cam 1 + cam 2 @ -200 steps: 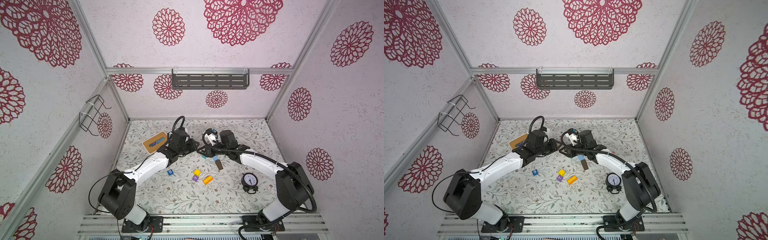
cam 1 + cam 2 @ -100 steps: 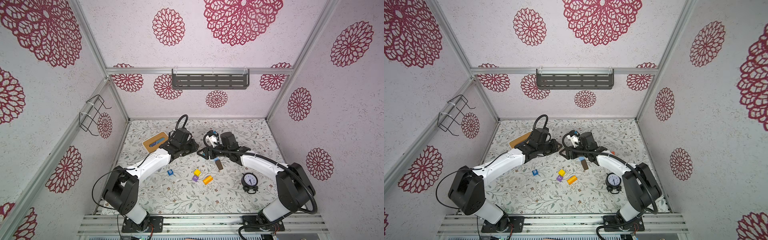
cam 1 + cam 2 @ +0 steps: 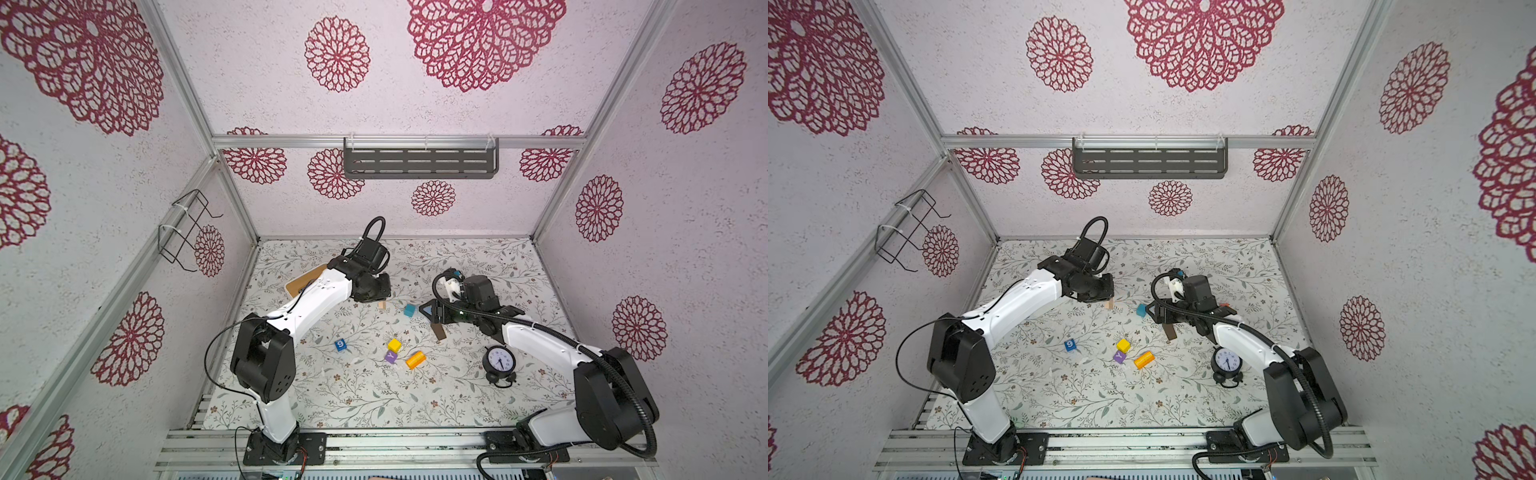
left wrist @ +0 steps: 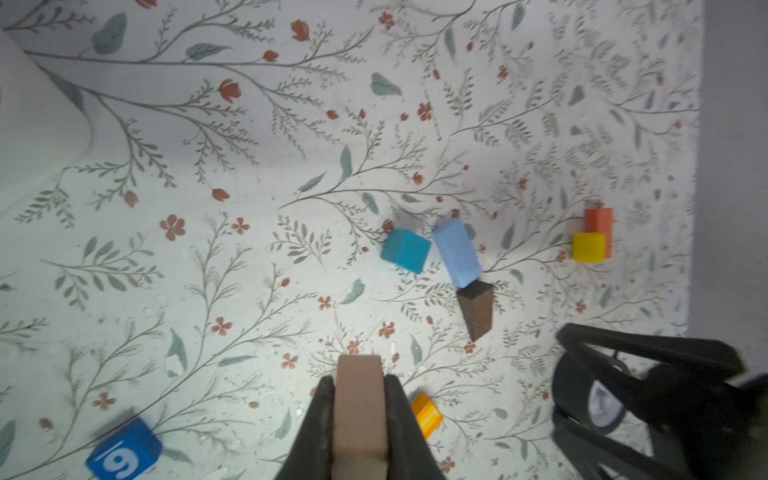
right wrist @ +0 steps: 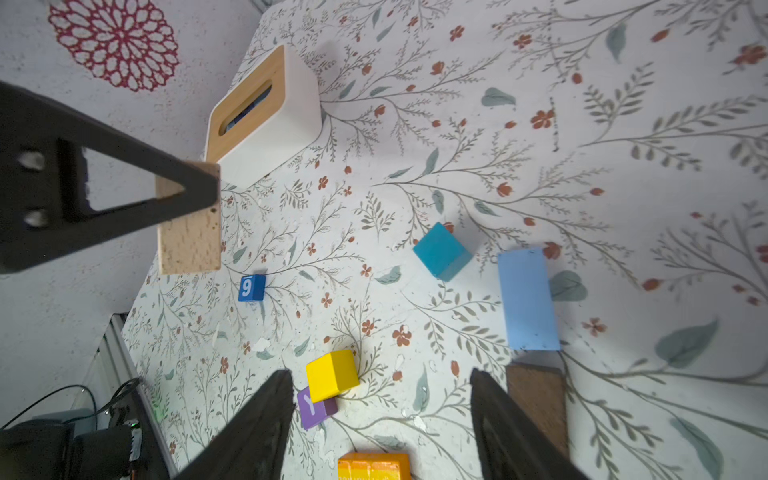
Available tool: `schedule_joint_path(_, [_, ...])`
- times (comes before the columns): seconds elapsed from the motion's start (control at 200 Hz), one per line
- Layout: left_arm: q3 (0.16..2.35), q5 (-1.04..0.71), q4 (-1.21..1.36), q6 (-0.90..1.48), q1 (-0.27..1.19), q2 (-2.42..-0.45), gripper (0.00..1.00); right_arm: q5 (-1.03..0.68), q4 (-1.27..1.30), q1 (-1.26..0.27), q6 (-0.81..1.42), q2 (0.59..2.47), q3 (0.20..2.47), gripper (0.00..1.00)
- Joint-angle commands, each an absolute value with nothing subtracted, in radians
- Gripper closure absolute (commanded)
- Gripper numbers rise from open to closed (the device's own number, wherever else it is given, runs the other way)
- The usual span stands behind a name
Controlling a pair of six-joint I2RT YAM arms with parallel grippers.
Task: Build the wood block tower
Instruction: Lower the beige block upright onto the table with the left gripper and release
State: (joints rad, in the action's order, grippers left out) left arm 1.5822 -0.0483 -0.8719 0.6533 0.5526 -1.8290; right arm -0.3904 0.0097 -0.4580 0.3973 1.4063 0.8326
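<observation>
Floral mat (image 3: 353,399) | L claw (image 4: 359,382) grips tan block (image 4: 359,419) | R claw (image 5: 380,374) wide, empty, blue bar (image 5: 528,299) near

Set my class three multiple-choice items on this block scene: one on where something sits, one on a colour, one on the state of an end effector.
1. The purple cube sits: A) beside a yellow cube; B) alone in a far corner; C) lifted in the air.
2. The cube marked 9 is: A) red; B) blue; C) green.
3. The left end effector is: A) open and empty; B) shut on a tan block; C) out of sight.

Answers:
1 A: the right wrist view shows the two cubes side by side.
2 B: its faces are blue with a white numeral.
3 B: the left wrist view shows the block clamped in it.
</observation>
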Motion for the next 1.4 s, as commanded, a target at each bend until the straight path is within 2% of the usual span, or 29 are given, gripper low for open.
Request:
schedule_joint_path(0.0, [1.65, 0.024, -1.014, 0.594, 0.548, -1.886, 1.0, -0.337, -0.002, -0.442, 0.418, 1.363, 0.835, 0.3])
schedule_joint_path(0.16, [1.733, 0.039, -1.088, 0.584, 0.548, -2.021, 1.0, -0.305, 0.017, -0.427, 0.433, 1.345, 0.804, 0.3])
schedule_joint_path(0.515, [1.832, 0.052, -1.131, 0.575, 0.537, -2.186, 1.0, -0.305, 0.052, -0.422, 0.447, 1.356, 0.777, 0.3])
schedule_joint_path(1.396, [1.812, -0.002, -1.066, 0.599, 0.503, -2.271, 1.0, -0.296, 0.094, -0.417, 0.453, 1.31, 0.756, 0.29])
